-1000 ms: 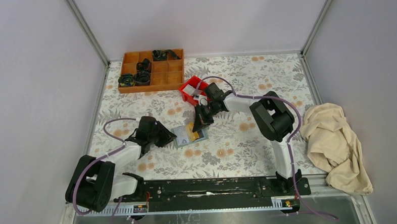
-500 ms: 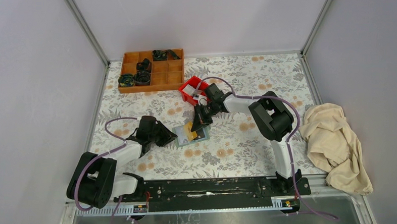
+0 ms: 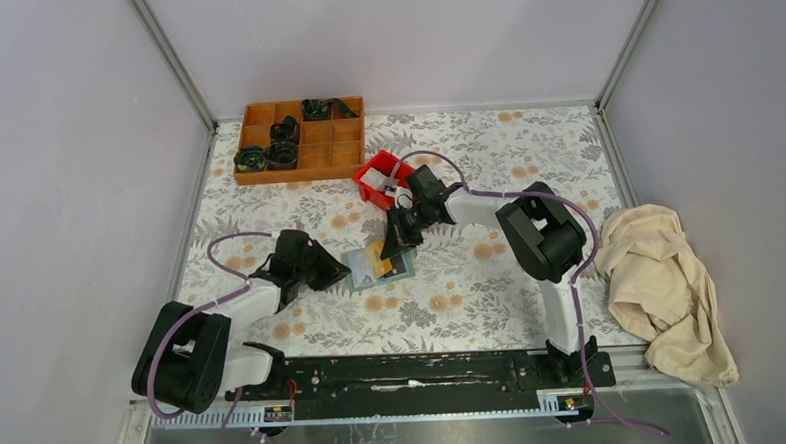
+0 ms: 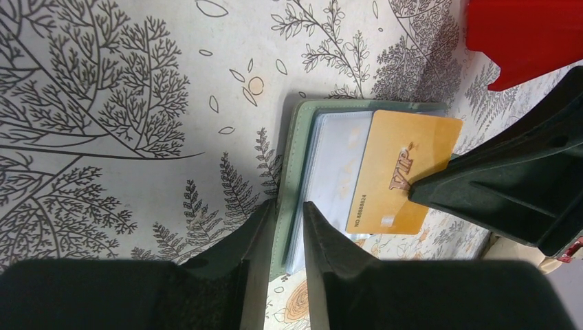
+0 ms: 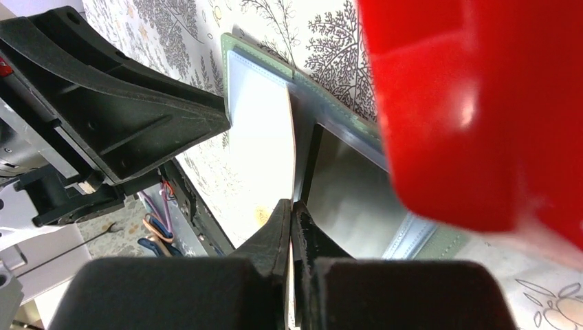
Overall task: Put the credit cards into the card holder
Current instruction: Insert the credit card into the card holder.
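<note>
The sage-green card holder (image 3: 369, 272) lies open on the floral table and also shows in the left wrist view (image 4: 294, 148). My left gripper (image 4: 289, 221) is shut on its near-left edge, with the green cover between the fingers. My right gripper (image 5: 291, 210) is shut on the yellow-tan credit card (image 4: 402, 172). It holds the card edge-on (image 5: 291, 130) over the holder's pale inner pockets (image 5: 258, 130). In the top view the right gripper (image 3: 391, 249) stands over the holder's right half. The dark grey and whitish cards cannot be made out for sure.
A red bin (image 3: 379, 178) stands just behind the right gripper, with a whitish thing in it, and fills the upper right of the right wrist view (image 5: 474, 103). A brown wooden compartment tray (image 3: 300, 141) holds black parts at the back left. A beige cloth (image 3: 662, 285) lies at the right.
My right gripper with the yellow card has edged slightly right over the holder. My left gripper keeps its hold on the holder's edge.
</note>
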`<state>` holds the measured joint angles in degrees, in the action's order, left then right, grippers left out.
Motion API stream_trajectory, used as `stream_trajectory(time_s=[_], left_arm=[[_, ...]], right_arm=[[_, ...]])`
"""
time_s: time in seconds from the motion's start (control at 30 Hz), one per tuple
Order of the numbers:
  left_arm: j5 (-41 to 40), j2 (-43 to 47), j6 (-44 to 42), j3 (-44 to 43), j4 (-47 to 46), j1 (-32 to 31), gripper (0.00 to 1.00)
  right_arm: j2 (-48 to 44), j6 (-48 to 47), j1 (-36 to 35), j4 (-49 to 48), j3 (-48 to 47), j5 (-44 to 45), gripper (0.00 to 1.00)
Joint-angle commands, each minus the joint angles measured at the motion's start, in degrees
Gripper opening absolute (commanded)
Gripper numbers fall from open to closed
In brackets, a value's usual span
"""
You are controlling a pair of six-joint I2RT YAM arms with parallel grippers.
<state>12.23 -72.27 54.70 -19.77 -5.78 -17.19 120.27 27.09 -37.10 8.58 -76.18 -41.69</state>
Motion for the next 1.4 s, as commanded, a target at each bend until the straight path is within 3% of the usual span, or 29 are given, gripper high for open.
stream_trajectory(time_s=[0.0,1.37], left_arm=[[-0.06,0.48,-1.53,1.64,1.9,0.23,0.29],[1.29,-1.88,-2.43,1.62,0.95,0.18,0.26]], right_arm=[[-4.01,-0.78,-0.52,1.37,0.98,5.39,0.0],[-3.1,4.58,-0.85,-4.13,7.2,6.33,0.0]])
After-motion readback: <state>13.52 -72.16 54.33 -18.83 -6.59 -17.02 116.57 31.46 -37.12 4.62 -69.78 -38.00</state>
